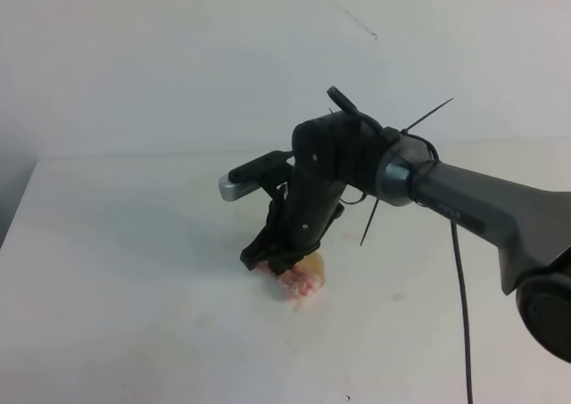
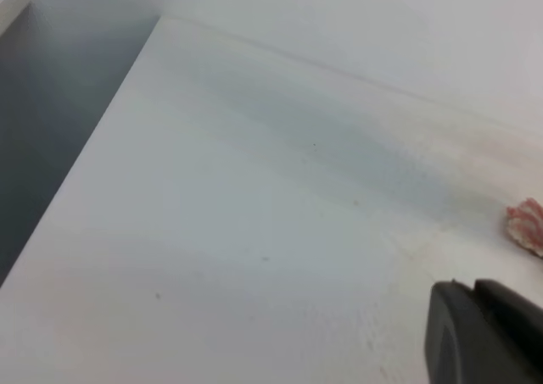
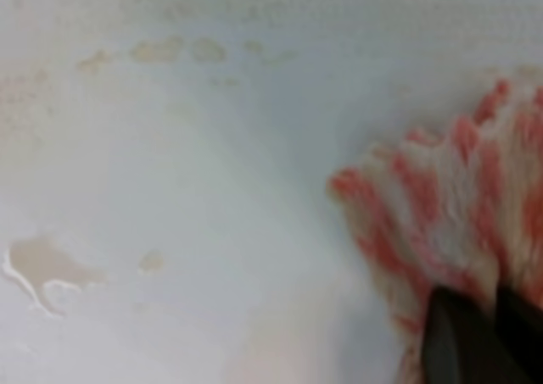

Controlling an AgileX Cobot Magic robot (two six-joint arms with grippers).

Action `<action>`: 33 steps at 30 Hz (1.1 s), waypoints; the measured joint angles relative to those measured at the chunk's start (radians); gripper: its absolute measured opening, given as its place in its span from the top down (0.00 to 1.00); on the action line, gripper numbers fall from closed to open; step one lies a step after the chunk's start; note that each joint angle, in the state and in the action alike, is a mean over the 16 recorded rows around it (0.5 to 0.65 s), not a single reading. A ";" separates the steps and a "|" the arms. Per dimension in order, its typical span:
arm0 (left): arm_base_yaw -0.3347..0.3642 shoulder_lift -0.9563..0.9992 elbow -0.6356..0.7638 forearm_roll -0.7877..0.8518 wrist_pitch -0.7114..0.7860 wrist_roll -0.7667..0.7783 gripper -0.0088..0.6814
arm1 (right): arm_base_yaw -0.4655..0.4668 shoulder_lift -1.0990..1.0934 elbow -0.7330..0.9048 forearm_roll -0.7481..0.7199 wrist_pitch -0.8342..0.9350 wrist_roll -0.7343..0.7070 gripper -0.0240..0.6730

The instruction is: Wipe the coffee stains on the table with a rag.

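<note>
While clamped by fingers (image 3: 454,337), rag (image 3: 441,214) on table (image 1: 134,270).

Rag (image 1: 299,286) on the table (image 1: 134,288) near its middle, under the right gripper (image 1: 278,263), just in front of a coffee stain (image 1: 316,266). In the right wrist view, more stains (image 3: 47,265) left of the rag.
</note>
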 joint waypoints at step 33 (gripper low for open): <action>0.000 0.000 0.000 0.000 0.000 0.000 0.99 | -0.065 0.025 -0.001 0.103 -0.011 -0.079 0.97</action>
